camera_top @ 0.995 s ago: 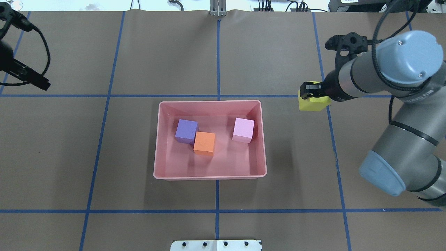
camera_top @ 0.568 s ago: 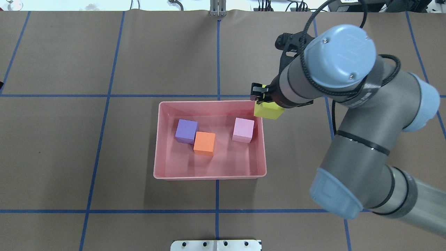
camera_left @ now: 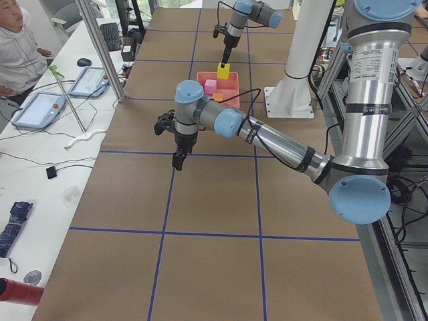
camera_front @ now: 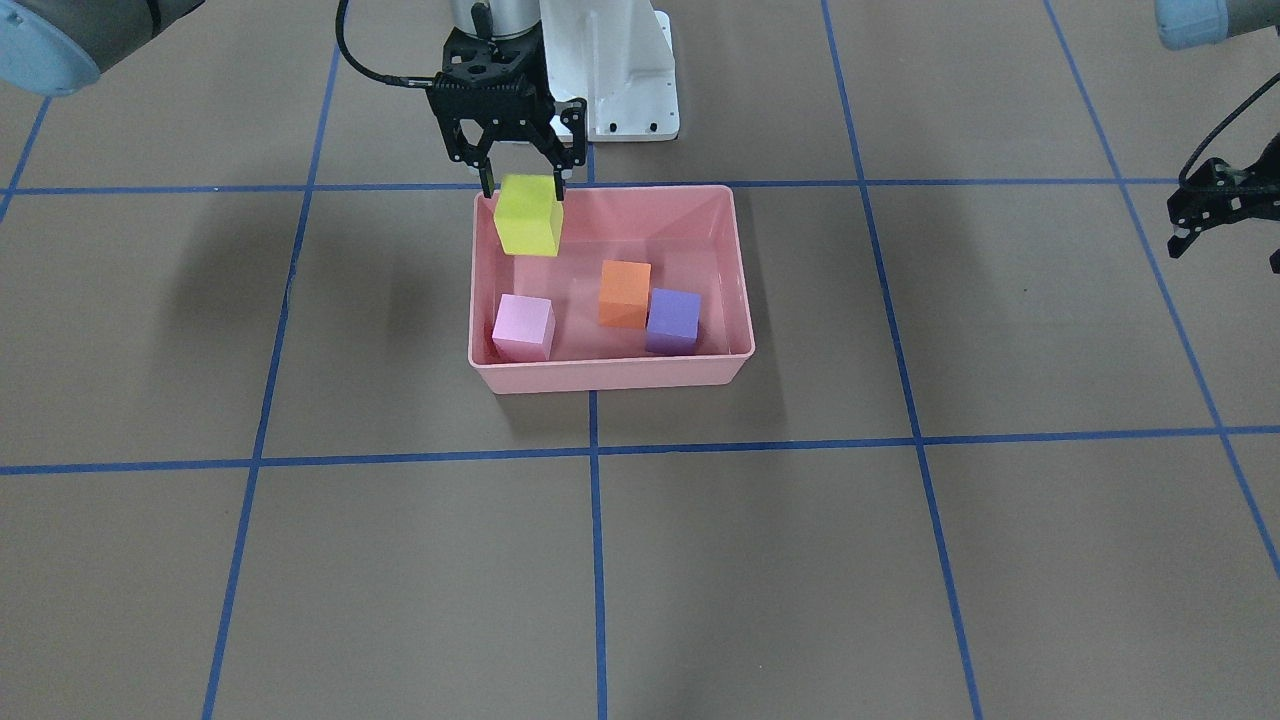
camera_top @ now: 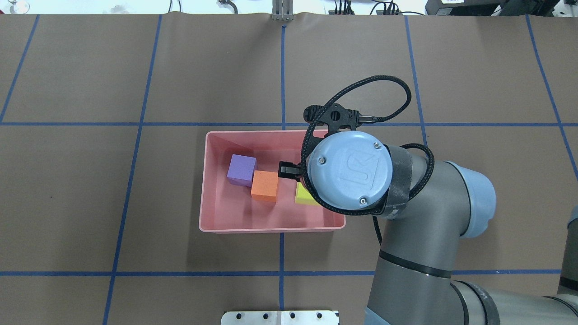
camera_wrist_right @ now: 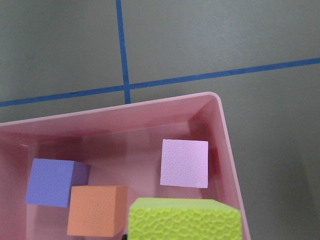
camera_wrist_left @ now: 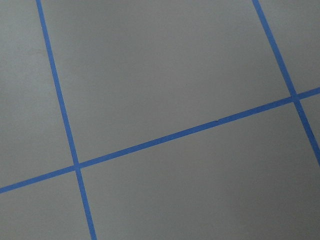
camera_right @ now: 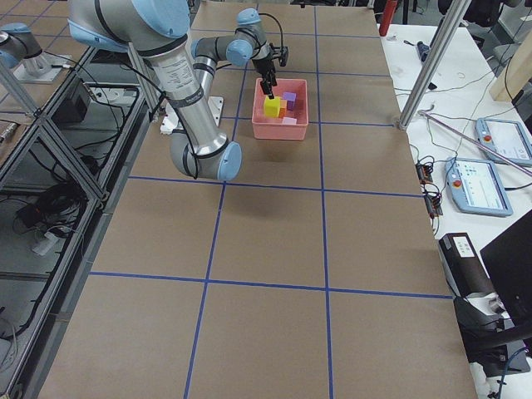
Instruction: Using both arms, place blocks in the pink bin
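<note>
My right gripper (camera_front: 524, 186) is opening and letting go of the yellow block (camera_front: 528, 227) above the pink bin (camera_front: 610, 375), over the bin's side nearest the robot. The yellow block also shows under the wrist in the overhead view (camera_top: 305, 195) and at the bottom of the right wrist view (camera_wrist_right: 182, 219). In the bin lie the pink-lilac block (camera_front: 522, 327), the orange block (camera_front: 624, 293) and the purple block (camera_front: 673, 320). My left gripper (camera_front: 1225, 255) hangs open and empty far off to the side, over bare table.
The white base pedestal (camera_front: 625, 80) stands just behind the bin. Blue tape lines cross the brown table mat. A person (camera_left: 17, 47) sits at a side desk with tablets (camera_left: 40, 107), off the table.
My right arm has carried the yellow block leftwards from beyond the bin's right side to over the bin. The left gripper has left the overhead view.
</note>
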